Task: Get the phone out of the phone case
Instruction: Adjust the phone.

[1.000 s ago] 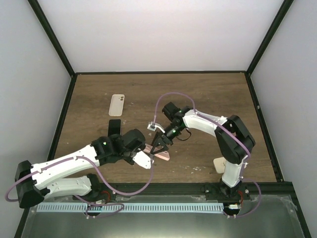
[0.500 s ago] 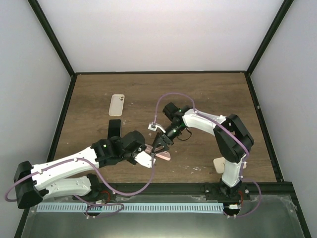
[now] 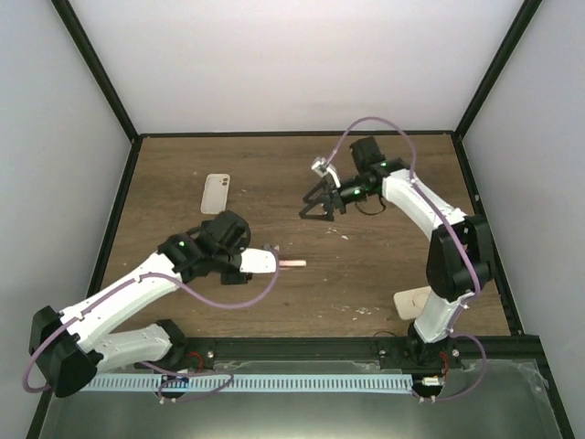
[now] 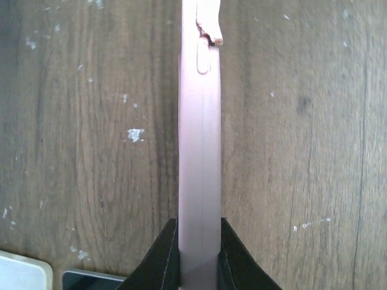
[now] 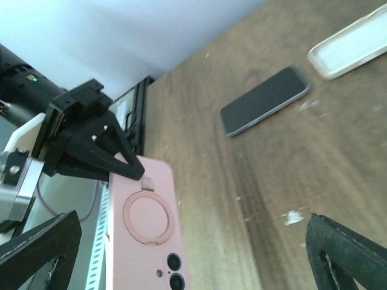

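Scuffed brown wooden tabletop point(image 3: 384, 265) beneath the left gripper point(image 3: 277, 263); black metal frame rails point(image 3: 292, 134) and plain white walls point(image 3: 292, 64) beyond it.

Matt, perhaps silicone phone case point(image 4: 199, 151)

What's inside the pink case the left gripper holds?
Of the pink case, only the back shows: ring, two dark lens holes. Left gripper clamps one end. Front hidden, contents unknown.

This is a robot test cell in a lab: a wooden table point(image 3: 256, 174), plain white walls point(image 3: 292, 64) around its edges, black frame bars point(image 3: 101, 73) at the far corners.
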### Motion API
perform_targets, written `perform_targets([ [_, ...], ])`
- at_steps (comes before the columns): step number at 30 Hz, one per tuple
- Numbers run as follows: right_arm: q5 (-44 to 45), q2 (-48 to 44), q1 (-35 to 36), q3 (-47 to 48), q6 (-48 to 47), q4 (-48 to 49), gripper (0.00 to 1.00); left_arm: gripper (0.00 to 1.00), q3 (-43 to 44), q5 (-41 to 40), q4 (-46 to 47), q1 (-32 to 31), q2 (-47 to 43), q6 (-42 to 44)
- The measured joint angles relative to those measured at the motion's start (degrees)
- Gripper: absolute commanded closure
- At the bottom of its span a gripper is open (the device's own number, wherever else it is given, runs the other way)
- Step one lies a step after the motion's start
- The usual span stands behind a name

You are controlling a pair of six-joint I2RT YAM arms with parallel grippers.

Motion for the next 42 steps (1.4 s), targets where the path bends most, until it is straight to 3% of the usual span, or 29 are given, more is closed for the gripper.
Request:
perform_targets([
  [7,-1.22,-3.17,-8.87,2.60,7.48,8.07,0.01,1.00,8.61,13.51,-0.66,14.32,5.49,-12.52],
  [12,-2.01,-5.53,-11.43,2.58,16.70,17.70,0.04,1.00,13.99,25.27,1.64,24.17,10.73,-24.79],
  [17,-3.82,-6.47,-11.17,1.88,27.82,28.87,0.08,1.00,13.09,40.19,10.49,34.67,11.98,-42.07],
  [20,-4.94,-6.80,-11.15,-0.68,36.20,37.70,0.11,1.00,9.31,47.54,22.73,39.50,11.17,-55.19],
  [26,-5.49,-6.43,-9.14,-1.75,50.29,50.27,0.13,1.00,1.97,56.24,45.00,40.17,9.57,-78.05],
  [31,-5.88,-5.31,-4.28,-0.42,55.54,53.92,0.16,1.00,-1.68,60.39,62.73,39.91,9.07,-92.24],
  [35,-6.01,-5.03,-1.33,-0.57,58.71,55.58,0.28,1.00,-3.93,61.99,72.32,37.97,8.48,-98.40],
  [42,-6.80,-5.03,-0.22,-0.50,59.82,56.00,0.48,1.00,-4.13,64.59,75.21,33.99,7.72,-99.27],
])
